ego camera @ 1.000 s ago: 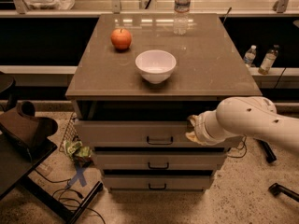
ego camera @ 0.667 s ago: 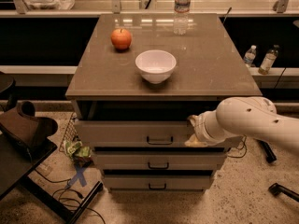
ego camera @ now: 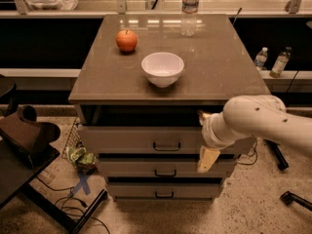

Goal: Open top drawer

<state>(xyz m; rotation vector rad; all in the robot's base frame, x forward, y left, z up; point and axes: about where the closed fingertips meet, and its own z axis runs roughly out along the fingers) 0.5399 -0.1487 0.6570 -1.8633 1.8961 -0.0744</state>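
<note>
The top drawer [ego camera: 141, 139] is the upper of three grey-beige fronts under the brown tabletop [ego camera: 219, 67]. It stands slightly out, with a dark gap above its front. Its black bar handle [ego camera: 166, 146] is at the centre, untouched. My gripper [ego camera: 204, 138] is at the right end of this drawer front, on the white arm [ego camera: 263, 121] coming from the right. It is open: one yellowish finger [ego camera: 203, 115] shows above the front and the other [ego camera: 207, 159] hangs below it, over the middle drawer [ego camera: 141, 168].
A white bowl [ego camera: 163, 68], a red apple [ego camera: 126, 40] and a water bottle [ego camera: 189, 9] stand on the tabletop. The bottom drawer [ego camera: 161, 191] is shut. A black stand [ego camera: 24, 145] is at the left; cables lie on the floor and bottles stand on a ledge at the right.
My gripper has opened wider at the top drawer front and its fingers now show spread above and below it. The drawer has not visibly moved.
</note>
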